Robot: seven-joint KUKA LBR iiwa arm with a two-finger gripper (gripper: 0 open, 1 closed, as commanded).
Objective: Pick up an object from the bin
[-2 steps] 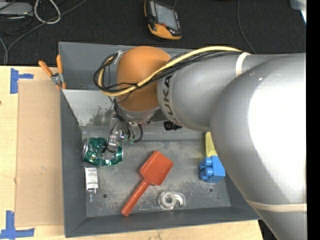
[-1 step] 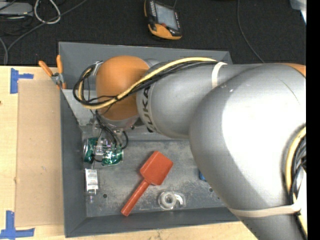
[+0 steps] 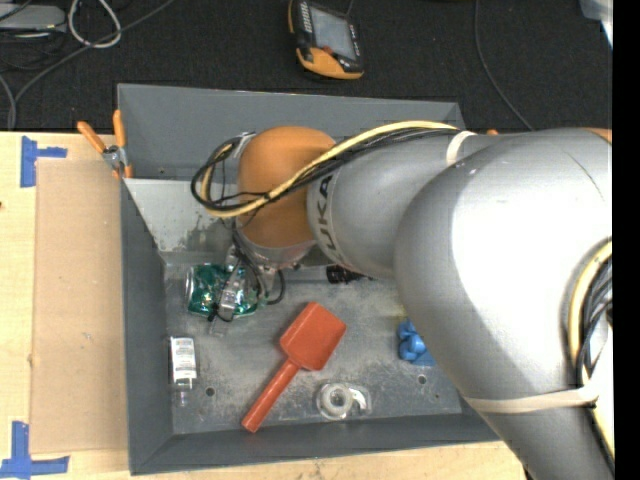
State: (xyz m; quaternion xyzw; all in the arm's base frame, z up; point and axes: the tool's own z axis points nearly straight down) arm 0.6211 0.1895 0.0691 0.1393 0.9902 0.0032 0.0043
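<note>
The jaws sit low at the crumpled green wrapper just up-left of the red scoop, their opening impossible to tell, so nothing looks lifted yet and the pick is left to do.

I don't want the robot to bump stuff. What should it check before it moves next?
1. Gripper above a thing: ok, it is at the green crumpled thing on the left of the bin.
2. Grip on it: cannot tell.
3. Red toy shovel out of the way: ok, lies apart.
4. Small clear box apart: ok.
5. Blue thing and silver ring apart: ok.
</note>
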